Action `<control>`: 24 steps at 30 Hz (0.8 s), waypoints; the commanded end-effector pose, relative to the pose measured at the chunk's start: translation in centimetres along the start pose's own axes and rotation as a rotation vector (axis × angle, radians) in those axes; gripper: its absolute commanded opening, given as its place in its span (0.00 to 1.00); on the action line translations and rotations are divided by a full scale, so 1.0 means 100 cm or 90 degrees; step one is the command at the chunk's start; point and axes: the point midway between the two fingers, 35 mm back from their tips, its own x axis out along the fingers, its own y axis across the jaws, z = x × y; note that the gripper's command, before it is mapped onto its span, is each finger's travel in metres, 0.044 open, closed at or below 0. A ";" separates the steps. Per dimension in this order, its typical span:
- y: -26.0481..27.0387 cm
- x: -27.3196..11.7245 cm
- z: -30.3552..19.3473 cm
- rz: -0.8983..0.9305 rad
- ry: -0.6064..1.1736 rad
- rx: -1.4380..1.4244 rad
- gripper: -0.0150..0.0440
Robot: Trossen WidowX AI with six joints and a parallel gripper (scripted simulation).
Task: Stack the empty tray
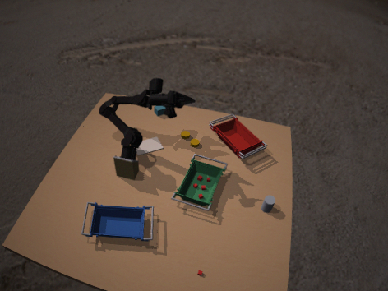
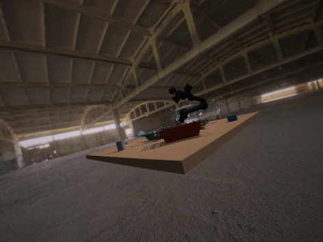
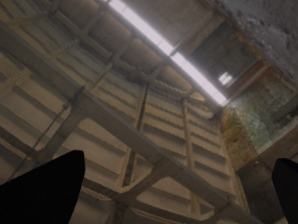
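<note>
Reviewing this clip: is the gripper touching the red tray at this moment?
Apart. The top and exterior views show the gripper raised well away from the red tray.

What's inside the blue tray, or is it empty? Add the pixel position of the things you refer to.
Empty: the top view looks into the blue tray (image 1: 123, 227) and shows only its bare bottom and walls, with no blocks in it.

arm: matte black (image 1: 119, 124) (image 2: 194, 102) | joints: chunky, rounded | fingers: black, tapered (image 1: 188, 99) (image 3: 55, 187)
</note>
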 end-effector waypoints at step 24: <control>-0.043 0.091 0.091 0.247 -0.556 1.038 0.39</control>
